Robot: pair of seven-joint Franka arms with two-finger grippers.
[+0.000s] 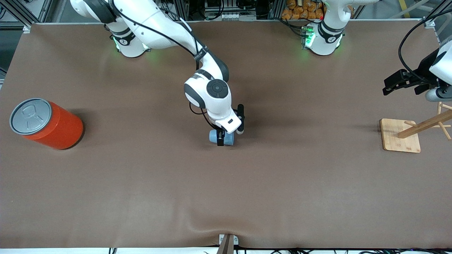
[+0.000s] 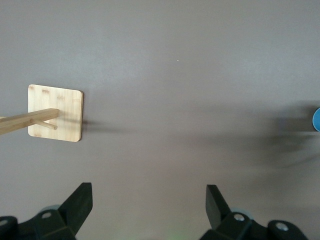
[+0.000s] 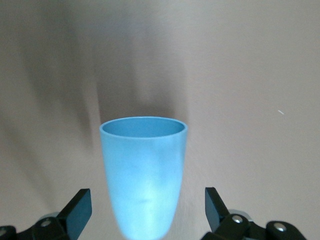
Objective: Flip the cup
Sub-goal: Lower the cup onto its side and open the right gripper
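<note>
While cup lies sideways — right gripper straddles it, unclamped.

Robot lab: aluminium framing, cabling, brown-covered table.

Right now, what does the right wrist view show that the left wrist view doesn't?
Only the right wrist view shows the whole cup, lying on its side between the open fingers of the right gripper, neither finger touching it.

Only the left wrist view shows the wooden rack and the left gripper, open and holding nothing, waiting over the left arm's end of the table.

Both show the brown table; the left wrist view catches just a blue sliver of the cup at its edge.
</note>
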